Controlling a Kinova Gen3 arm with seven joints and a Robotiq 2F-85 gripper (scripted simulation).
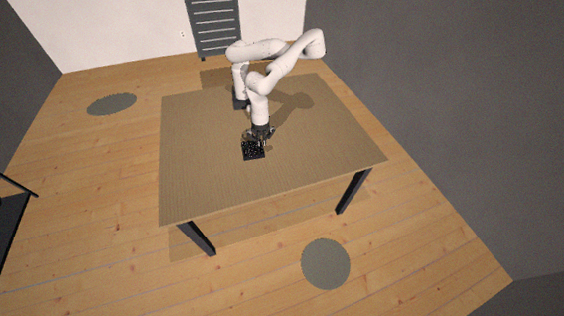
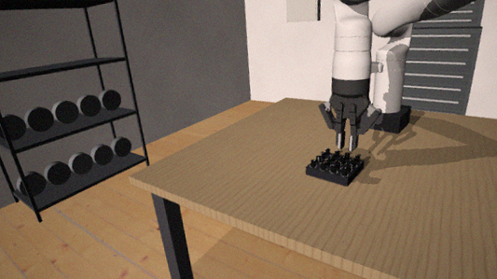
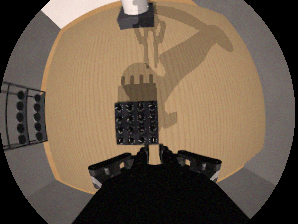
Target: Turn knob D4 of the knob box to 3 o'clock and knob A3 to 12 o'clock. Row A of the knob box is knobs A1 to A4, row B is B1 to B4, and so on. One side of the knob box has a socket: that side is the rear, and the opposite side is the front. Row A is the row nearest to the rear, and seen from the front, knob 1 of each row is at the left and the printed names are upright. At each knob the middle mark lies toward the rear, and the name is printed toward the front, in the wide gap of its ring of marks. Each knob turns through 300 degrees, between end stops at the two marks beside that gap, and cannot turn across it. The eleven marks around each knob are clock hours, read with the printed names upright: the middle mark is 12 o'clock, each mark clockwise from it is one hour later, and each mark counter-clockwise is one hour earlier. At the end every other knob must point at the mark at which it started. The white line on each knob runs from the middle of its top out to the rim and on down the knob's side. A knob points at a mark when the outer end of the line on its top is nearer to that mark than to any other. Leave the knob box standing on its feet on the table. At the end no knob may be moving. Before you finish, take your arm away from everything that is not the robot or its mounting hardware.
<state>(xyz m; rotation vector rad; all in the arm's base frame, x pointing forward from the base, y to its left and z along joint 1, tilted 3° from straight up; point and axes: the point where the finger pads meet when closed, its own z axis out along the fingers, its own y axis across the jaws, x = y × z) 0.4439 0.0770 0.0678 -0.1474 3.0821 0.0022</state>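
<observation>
The black knob box [image 1: 254, 157] [image 2: 330, 178] [image 3: 135, 124] stands on the table with its knobs facing up, in four rows of four. My gripper [image 1: 262, 145] [image 2: 346, 148] [image 3: 154, 149] points down with its fingers a small gap apart and nothing between them. In the exterior view the fingertips hang just above the knobs at the box's back right part. In the wrist view they show at the box's lower right corner. The printed names, the socket and most of the white lines are too small or dark to read, so I cannot tell where D4 and A3 point.
The wooden table [image 1: 196, 172] [image 2: 252, 172] [image 3: 210, 120] carries the box and the arm's black base [image 2: 394, 121] [image 3: 136, 20] behind it. The arm's shadow falls across the table beside the box. A shelf rack [image 2: 73, 127] [image 3: 30, 117] stands away from the table.
</observation>
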